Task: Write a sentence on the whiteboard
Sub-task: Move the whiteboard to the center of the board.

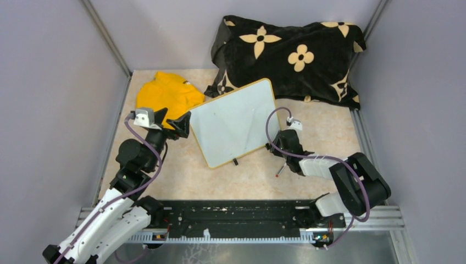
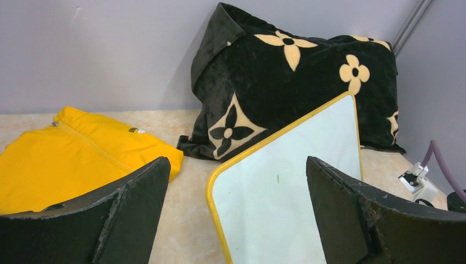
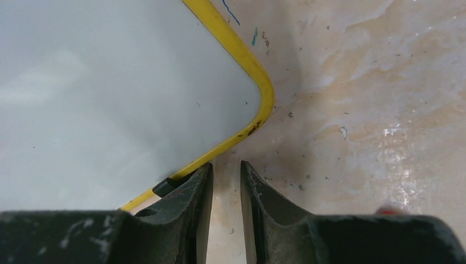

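The whiteboard lies tilted in the middle of the table, white with a yellow rim; its face is blank and no sentence is in view on it. My left gripper hovers at the board's left corner, jaws wide open around nothing. Just off the board's near right corner sits my right gripper, its left finger beside a black clip foot. Its jaws stand a narrow gap apart with bare table between them. A thin red-tipped marker lies under that gripper, its red end peeking past the right finger.
A yellow cloth lies at the back left, close to the left gripper. A black blanket with cream flowers is heaped against the back wall behind the board. Grey walls close in both sides; a black rail runs along the front.
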